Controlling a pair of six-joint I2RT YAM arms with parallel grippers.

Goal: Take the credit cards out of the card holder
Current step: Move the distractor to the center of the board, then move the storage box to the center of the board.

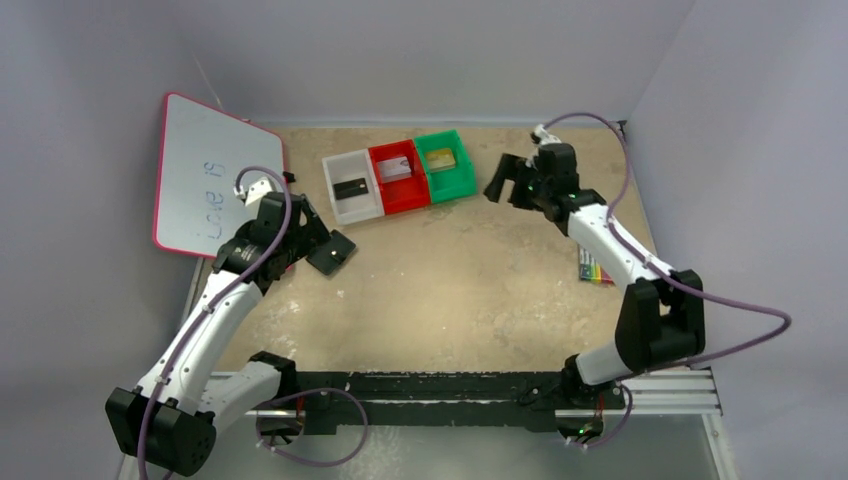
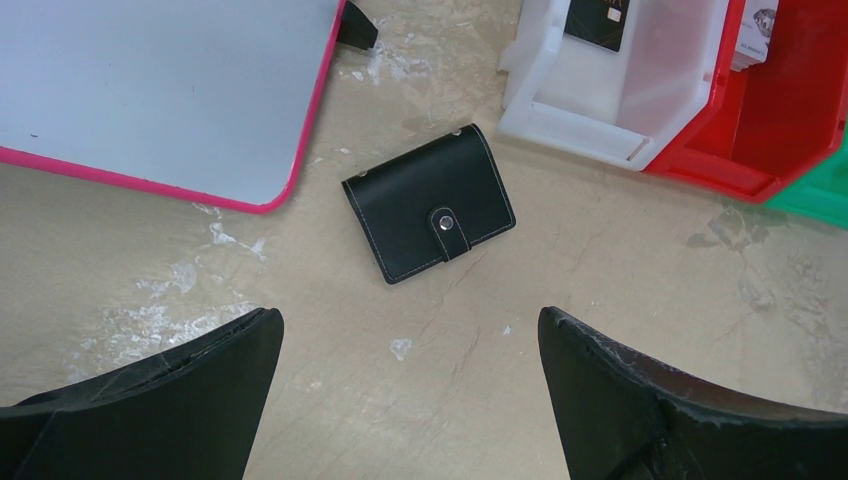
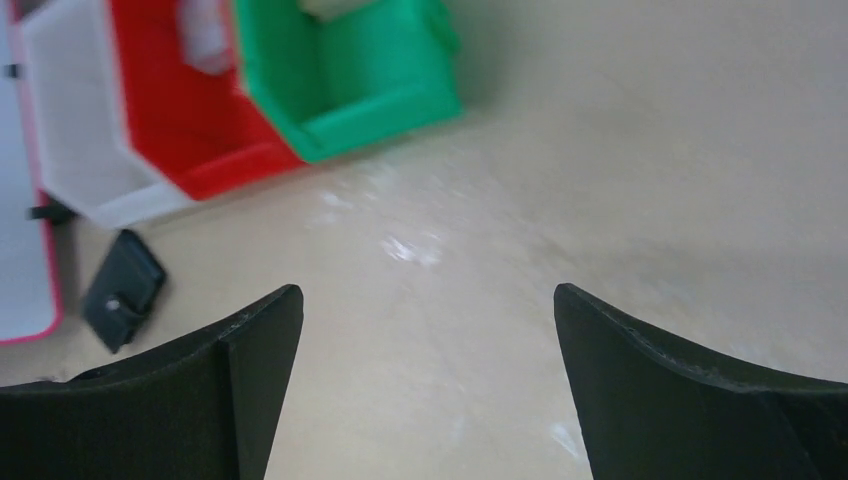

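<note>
We see the left arm bent low over the table, its left gripper (image 2: 407, 318) spread wide and empty, hovering near the small black leather card holder (image 2: 425, 205). The holder lies snapped shut beside the white plastic bin (image 1: 358, 208). The right arm stretches forward and its right gripper (image 3: 428, 292) also gapes empty near the green plastic bin (image 1: 456, 183). A black credit card (image 1: 350, 188) lies in the white bin.

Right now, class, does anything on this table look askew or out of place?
The whiteboard lies turned at an angle at the table's left side. The card holder lies closed and skewed beside the white bin. I see nothing broken.
</note>
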